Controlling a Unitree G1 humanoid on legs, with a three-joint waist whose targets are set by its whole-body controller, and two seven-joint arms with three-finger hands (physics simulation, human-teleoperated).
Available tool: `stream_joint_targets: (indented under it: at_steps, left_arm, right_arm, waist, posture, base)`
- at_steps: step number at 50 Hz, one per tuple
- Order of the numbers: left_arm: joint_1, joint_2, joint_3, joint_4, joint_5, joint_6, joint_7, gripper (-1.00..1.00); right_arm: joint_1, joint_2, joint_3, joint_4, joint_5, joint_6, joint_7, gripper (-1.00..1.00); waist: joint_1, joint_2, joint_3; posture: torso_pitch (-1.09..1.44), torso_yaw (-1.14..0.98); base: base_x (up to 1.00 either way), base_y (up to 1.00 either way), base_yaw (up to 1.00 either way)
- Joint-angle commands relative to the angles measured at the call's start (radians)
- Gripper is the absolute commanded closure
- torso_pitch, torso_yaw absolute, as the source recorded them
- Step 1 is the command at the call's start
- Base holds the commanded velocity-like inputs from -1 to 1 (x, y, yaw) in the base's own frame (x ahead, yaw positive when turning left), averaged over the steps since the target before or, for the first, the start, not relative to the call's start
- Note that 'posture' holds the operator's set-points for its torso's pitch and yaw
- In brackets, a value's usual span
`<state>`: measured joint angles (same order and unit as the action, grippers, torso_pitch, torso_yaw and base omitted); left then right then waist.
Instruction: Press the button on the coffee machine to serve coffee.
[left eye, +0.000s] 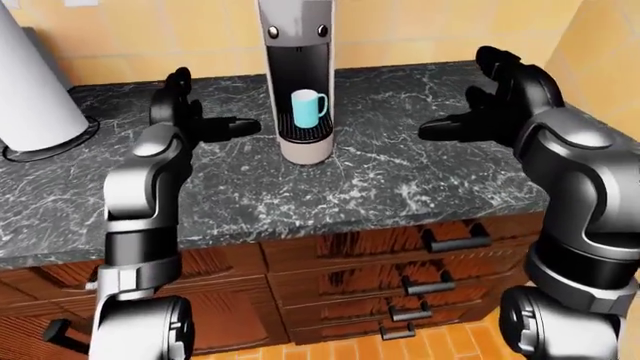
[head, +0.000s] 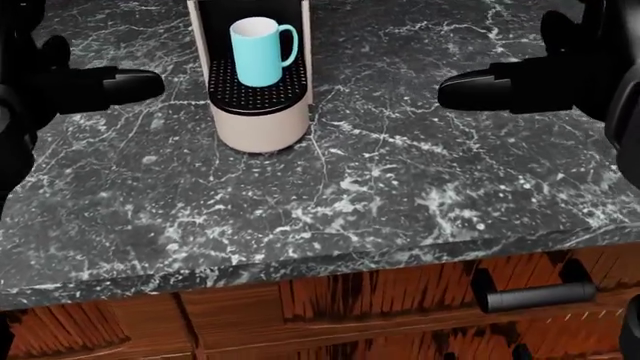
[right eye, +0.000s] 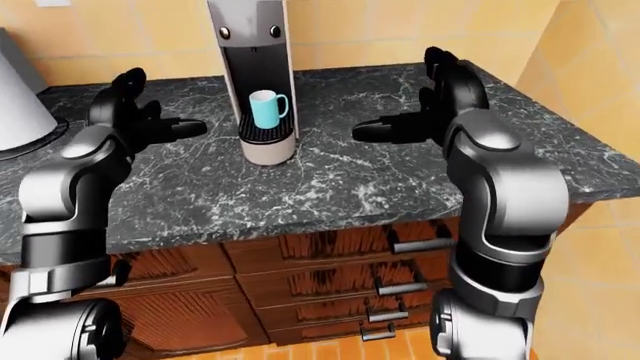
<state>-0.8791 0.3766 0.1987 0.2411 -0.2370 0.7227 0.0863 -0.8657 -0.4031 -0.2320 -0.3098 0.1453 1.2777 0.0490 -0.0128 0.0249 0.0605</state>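
Observation:
The coffee machine (left eye: 300, 75) stands upright near the top middle of the dark marble counter (left eye: 400, 180). Two small dark round buttons (left eye: 322, 30) sit on its silver head. A cyan mug (left eye: 308, 109) stands on its drip tray under the spout; it also shows in the head view (head: 258, 51). My left hand (left eye: 235, 127) hovers open to the left of the machine, fingers pointing at it. My right hand (left eye: 440, 129) hovers open to the right, farther from it. Neither touches the machine.
A tall white cylinder (left eye: 30, 82) on a dark round base stands at the counter's left end. Below the counter's edge are wooden drawers with black handles (left eye: 455, 240). A tiled wall rises behind and at the right.

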Motion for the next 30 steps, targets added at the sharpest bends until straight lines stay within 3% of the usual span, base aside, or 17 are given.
stream_joint_targets:
  at_steps: [1,2,3,6,8,10,12,16,17,20,22,25,26,28,30]
  left_arm:
    - [-0.031,0.014,0.012,-0.047,0.005,-0.041,0.0,-1.0]
    - [-0.028,0.012,0.013,-0.05,0.005,-0.04,0.001,-1.0]
    - [-0.029,0.012,0.013,-0.056,0.004,-0.033,0.002,-1.0]
    - [-0.031,0.011,0.013,-0.064,0.002,-0.025,0.003,-1.0]
    - [-0.031,0.01,0.013,-0.064,0.002,-0.025,0.004,-1.0]
    - [-0.03,0.008,0.012,-0.066,0.001,-0.023,0.005,-1.0]
    - [-0.031,0.007,0.013,-0.065,0.0,-0.024,0.006,-1.0]
    - [-0.033,0.009,0.013,-0.06,0.001,-0.025,0.006,-1.0]
    - [-0.033,0.009,0.014,-0.057,0.0,-0.027,0.006,-1.0]
    - [-0.032,0.008,0.014,-0.063,-0.002,-0.024,0.007,-1.0]
    - [-0.029,0.007,0.014,-0.072,-0.004,-0.018,0.009,-1.0]
    - [-0.025,0.007,0.013,-0.074,-0.004,-0.02,0.009,-1.0]
    - [-0.026,0.008,0.014,-0.074,-0.004,-0.019,0.009,-1.0]
    - [-0.024,0.008,0.014,-0.072,-0.004,-0.023,0.008,-1.0]
    - [-0.02,0.007,0.014,-0.073,-0.004,-0.023,0.008,-1.0]
  right_arm:
    - [-0.033,-0.004,0.002,-0.022,0.005,-0.049,-0.001,-1.0]
    - [-0.035,-0.003,0.003,-0.019,0.006,-0.051,-0.001,-1.0]
    - [-0.037,-0.005,0.005,-0.017,0.006,-0.051,0.0,-1.0]
    - [-0.032,-0.005,0.004,-0.019,0.006,-0.054,0.0,-1.0]
    - [-0.039,-0.007,0.006,-0.019,0.006,-0.046,-0.002,-1.0]
    - [-0.043,-0.01,0.01,-0.005,0.001,-0.049,-0.002,-1.0]
    - [-0.045,-0.01,0.011,0.0,-0.002,-0.057,-0.002,-1.0]
    - [-0.052,-0.005,0.012,0.008,-0.001,-0.07,0.0,-1.0]
    - [-0.056,-0.005,0.014,0.007,-0.001,-0.068,0.0,-1.0]
    - [-0.054,-0.004,0.016,0.008,-0.002,-0.071,0.003,-1.0]
    - [-0.049,-0.002,0.015,0.005,-0.002,-0.073,0.004,-1.0]
    - [-0.046,0.0,0.016,0.001,-0.004,-0.07,0.003,-1.0]
    - [-0.049,0.0,0.016,0.0,-0.005,-0.066,0.002,-1.0]
    - [-0.047,0.0,0.017,0.004,-0.007,-0.07,0.003,-1.0]
    - [-0.048,0.0,0.018,0.007,-0.008,-0.072,0.003,-1.0]
  waist:
    - [0.003,-0.001,-0.05]
    - [0.009,0.0,-0.027]
    - [0.01,0.001,-0.019]
    - [0.015,-0.009,-0.017]
    - [0.019,-0.025,-0.02]
    - [0.022,-0.046,-0.008]
    - [0.024,-0.036,-0.041]
    - [0.021,-0.027,-0.045]
    - [0.019,-0.027,-0.066]
    - [0.017,-0.017,-0.036]
    - [0.015,-0.006,-0.036]
    - [0.007,0.043,-0.043]
    - [0.01,0.026,-0.04]
    - [0.005,0.044,-0.034]
    - [0.011,0.036,-0.044]
  posture:
    - [0.0,0.0]
    - [0.0,0.0]
    - [0.0,0.0]
    - [0.0,0.0]
    - [0.0,0.0]
    - [0.0,0.0]
    - [0.0,0.0]
    - [0.0,0.0]
    - [0.0,0.0]
    - [0.0,0.0]
    - [0.0,0.0]
    - [0.0,0.0]
    - [0.0,0.0]
    - [0.0,0.0]
    - [0.0,0.0]
  base:
    - [0.22,0.0,0.0]
    - [0.22,0.0,0.0]
    - [0.22,0.0,0.0]
    - [0.23,0.0,0.0]
    - [0.23,0.0,0.0]
    - [0.06,0.0,0.0]
    - [0.0,0.0,0.0]
    - [0.0,0.0,0.0]
    - [0.09,0.0,0.0]
    - [0.23,0.0,0.0]
    - [0.29,0.0,0.0]
    - [0.3,0.0,0.0]
    - [0.3,0.0,0.0]
    - [0.29,0.0,0.0]
    - [0.26,0.0,0.0]
